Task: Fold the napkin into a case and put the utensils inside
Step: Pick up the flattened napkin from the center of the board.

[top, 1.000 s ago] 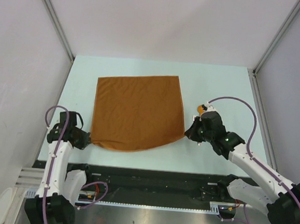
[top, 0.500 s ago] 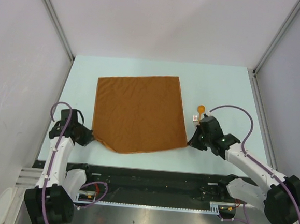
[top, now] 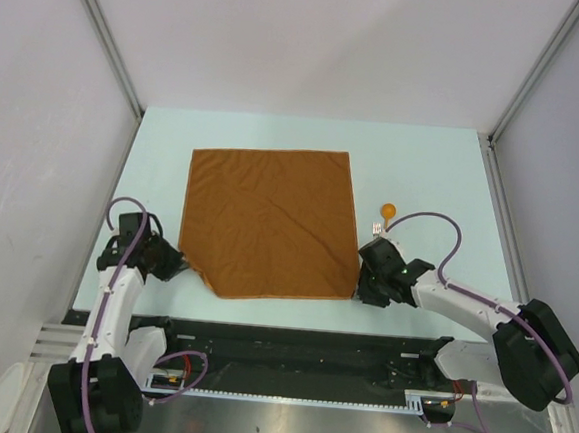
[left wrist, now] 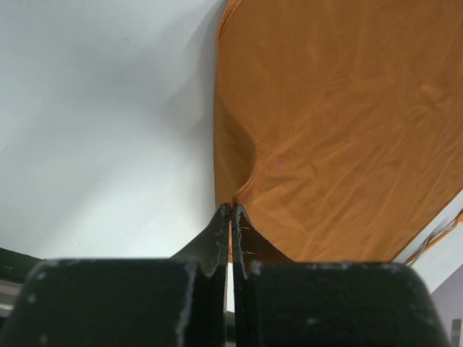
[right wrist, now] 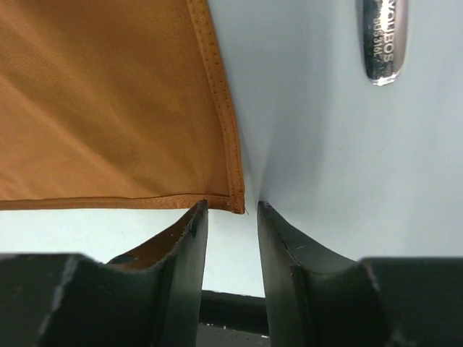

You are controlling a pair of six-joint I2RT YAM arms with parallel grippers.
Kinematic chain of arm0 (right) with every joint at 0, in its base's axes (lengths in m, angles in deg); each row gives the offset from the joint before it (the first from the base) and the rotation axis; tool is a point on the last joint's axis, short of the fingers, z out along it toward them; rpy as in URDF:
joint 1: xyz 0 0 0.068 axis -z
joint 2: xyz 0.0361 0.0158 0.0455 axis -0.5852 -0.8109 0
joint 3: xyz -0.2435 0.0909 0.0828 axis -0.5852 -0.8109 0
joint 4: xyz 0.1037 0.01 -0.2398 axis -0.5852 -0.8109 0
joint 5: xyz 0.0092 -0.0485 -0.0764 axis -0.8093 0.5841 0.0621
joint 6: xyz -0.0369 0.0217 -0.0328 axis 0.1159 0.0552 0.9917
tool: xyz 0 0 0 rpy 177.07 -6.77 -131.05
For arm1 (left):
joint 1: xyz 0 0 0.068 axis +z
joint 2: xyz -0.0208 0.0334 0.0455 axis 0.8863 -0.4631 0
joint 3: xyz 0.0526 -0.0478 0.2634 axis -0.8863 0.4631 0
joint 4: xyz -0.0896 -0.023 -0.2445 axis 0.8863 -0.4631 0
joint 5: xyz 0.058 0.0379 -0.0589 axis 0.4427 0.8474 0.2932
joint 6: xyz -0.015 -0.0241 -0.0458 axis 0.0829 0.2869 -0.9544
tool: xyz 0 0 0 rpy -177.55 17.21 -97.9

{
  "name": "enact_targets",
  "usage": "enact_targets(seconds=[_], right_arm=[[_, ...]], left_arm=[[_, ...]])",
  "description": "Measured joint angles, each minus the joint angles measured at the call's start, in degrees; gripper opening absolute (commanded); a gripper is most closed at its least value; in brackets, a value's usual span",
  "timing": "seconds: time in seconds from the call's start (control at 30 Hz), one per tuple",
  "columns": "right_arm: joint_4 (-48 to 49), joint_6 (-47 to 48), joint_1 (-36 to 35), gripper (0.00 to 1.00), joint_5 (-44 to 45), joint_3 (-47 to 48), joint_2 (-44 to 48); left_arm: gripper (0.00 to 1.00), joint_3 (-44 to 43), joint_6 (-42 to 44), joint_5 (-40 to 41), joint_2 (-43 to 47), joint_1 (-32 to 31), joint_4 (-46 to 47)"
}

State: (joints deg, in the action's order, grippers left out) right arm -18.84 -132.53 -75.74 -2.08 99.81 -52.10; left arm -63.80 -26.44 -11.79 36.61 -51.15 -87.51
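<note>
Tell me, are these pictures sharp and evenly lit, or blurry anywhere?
Top view: soft even light, sharp, barely any shadow round the napkin. Left wrist view: weave crisp, a shadow on the table beside its lifted edge. Right wrist view: hem stitching crisp, glare on the utensil handle.

The top external view looks steeply down from high behind the table's (top: 424, 167) near edge, taking in the whole table and the napkin (top: 269, 220). Each wrist view sits low and close behind its own jaws. The left shows the napkin's near-left corner and the right its near-right corner, and both corners also appear from overhead.
</note>
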Motion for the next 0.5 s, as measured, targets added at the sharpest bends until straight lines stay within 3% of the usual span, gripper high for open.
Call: enact_targets(seconds=[0.17, 0.37, 0.47, 0.5], right_arm=[[-0.79, -0.72, -0.76, 0.43, 2.47, 1.44, -1.55], [-0.59, -2.16, -0.76, 0.37, 3.32, 2.69, -3.5], [-0.35, -3.15, -0.72, 0.22, 3.28, 2.62, -3.65], [-0.04, -3.48, -0.59, 0.06, 3.17, 2.47, -3.65]], left_arm=[[0.0, 1.11, 0.74, -1.42, 0.63, 0.0, 0.0], [0.0, 1.11, 1.4, -1.53, 0.9, 0.0, 0.02], [0.0, 1.11, 1.81, -1.57, 0.9, 0.0, 0.02], [0.0, 1.11, 1.81, -1.6, 0.92, 0.0, 0.02]])
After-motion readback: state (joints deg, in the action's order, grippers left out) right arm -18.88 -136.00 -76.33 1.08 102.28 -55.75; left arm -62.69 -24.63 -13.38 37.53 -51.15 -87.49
